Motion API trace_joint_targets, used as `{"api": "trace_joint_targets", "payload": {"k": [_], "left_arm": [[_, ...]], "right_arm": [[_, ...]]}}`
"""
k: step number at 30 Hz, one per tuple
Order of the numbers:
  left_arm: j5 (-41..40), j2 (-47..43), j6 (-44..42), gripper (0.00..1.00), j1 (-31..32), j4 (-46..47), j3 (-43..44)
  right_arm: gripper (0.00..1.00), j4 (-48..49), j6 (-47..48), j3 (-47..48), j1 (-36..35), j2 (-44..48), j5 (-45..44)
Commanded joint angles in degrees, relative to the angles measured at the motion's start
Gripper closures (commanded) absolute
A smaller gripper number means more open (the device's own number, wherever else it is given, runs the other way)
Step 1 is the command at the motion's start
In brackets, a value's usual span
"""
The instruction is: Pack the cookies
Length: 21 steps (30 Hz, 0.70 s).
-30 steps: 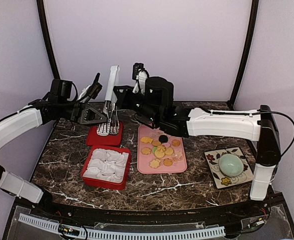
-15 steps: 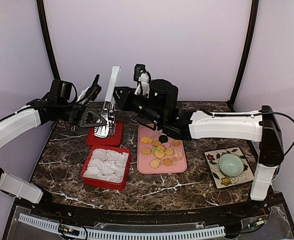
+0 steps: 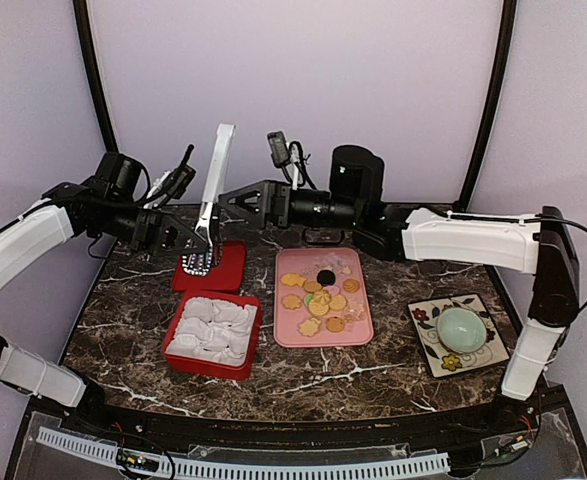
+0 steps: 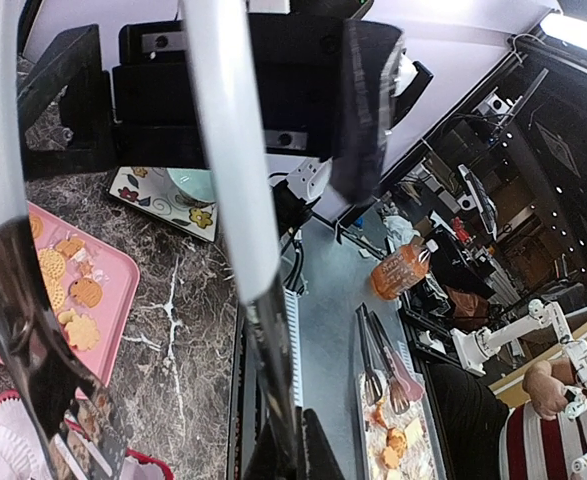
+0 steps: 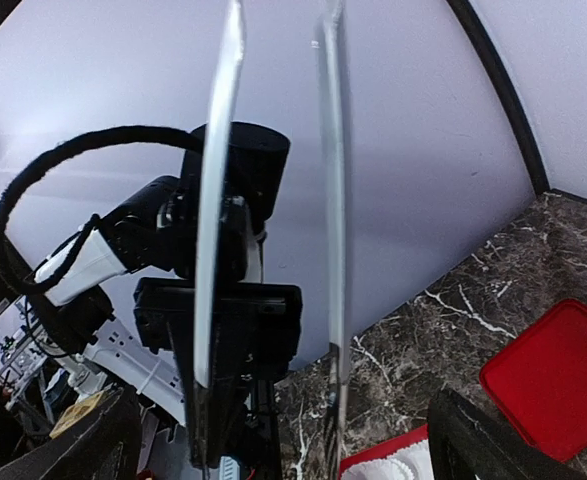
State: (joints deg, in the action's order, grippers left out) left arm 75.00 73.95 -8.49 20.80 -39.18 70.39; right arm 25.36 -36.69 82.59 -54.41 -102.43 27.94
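The cookies (image 3: 319, 295) lie on a pink tray (image 3: 359, 325) in the middle of the table; most are golden and one is a black round. They also show in the left wrist view as cookies (image 4: 70, 290) on the tray (image 4: 123, 290). White-handled metal tongs (image 3: 213, 178) stand nearly upright over a red lid (image 3: 229, 271), with my left gripper (image 3: 199, 236) shut on their lower part. In its own view the left gripper (image 4: 298, 445) clamps one tong arm (image 4: 238, 200). My right gripper (image 3: 231, 199) stands open just right of the tongs, holding nothing. Both tong arms (image 5: 331, 200) rise ahead of the open right gripper (image 5: 283, 405).
A red box (image 3: 245, 345) lined with white paper cups sits at the front left. A patterned plate (image 3: 425, 325) carrying a pale green bowl (image 3: 460, 328) is at the right. The enclosure's back wall stands close behind both grippers.
The right gripper has opened, off the tongs. The left gripper has shut on the tongs, which now stand more upright and a little further left.
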Motion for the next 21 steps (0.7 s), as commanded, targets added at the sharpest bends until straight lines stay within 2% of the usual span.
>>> {"api": "trace_joint_targets", "payload": {"k": [1,5,9,15,21], "left_arm": [[0.38,-0.99,-4.10,1.00,-0.06,-3.50,1.76],[0.17,-1.58,-6.36,1.00,0.12,-5.44,2.27],[-0.57,-2.13,-7.83,1.00,0.11,-6.94,2.51],[-0.22,-1.94,-8.83,1.00,0.08,-7.83,2.38],[0.08,-1.50,-9.08,1.00,0.10,-8.04,2.62]], "right_arm": [[0.00,-3.53,2.61,9.80,-0.43,-2.03,8.81],[0.01,-9.26,4.55,16.75,-0.43,-5.98,11.26],[0.04,-14.59,7.25,19.22,-0.43,-7.18,10.33],[0.04,-15.16,9.37,16.31,0.21,-4.26,8.50],[0.09,-16.61,8.14,21.30,0.04,-8.24,11.17]]}}
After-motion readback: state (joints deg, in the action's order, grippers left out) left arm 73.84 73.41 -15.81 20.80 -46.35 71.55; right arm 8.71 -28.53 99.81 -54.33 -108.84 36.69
